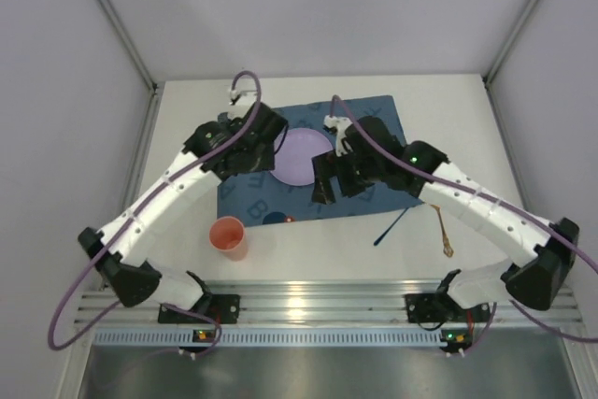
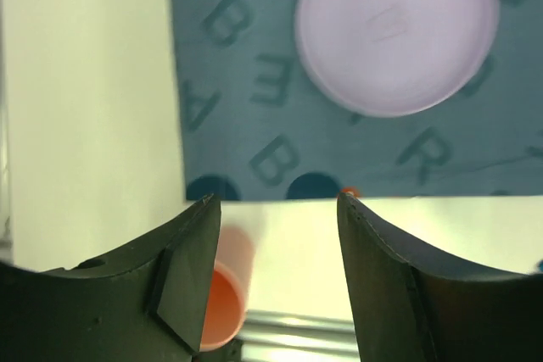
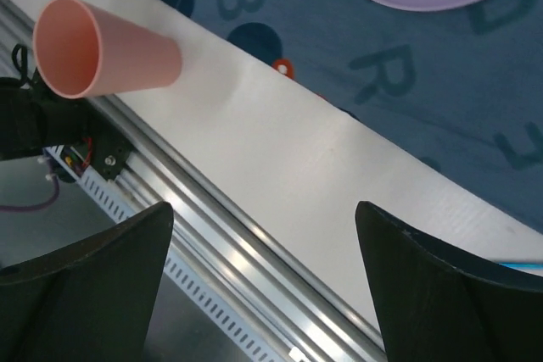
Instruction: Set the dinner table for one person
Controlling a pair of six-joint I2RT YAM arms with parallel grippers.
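Observation:
The dinner table [image 1: 308, 254] is a white tabletop. A dark blue placemat [image 1: 374, 119] printed with letters lies on it and carries a lilac plate [image 1: 304, 151]. An orange cup [image 1: 229, 235] stands on the bare table just off the mat's near left corner. My left gripper [image 1: 266, 161] hovers at the plate's left edge, open and holding nothing. Open and empty too, my right gripper [image 1: 336, 182] is above the mat's near edge, right of the plate. The left wrist view shows the plate [image 2: 394, 31] and cup [image 2: 229, 286] beyond my open gripper [image 2: 278, 201]. In the right wrist view my gripper [image 3: 265, 209] is over the table [image 3: 280, 150], with the cup [image 3: 102, 48] at upper left.
A blue-handled utensil [image 1: 392, 226] and a thin brown one [image 1: 444, 231] lie on the table near the placemat's near right corner. A silver metal rail [image 1: 308, 301] runs along the near edge by the arm bases. Grey walls close in the left, right and far sides.

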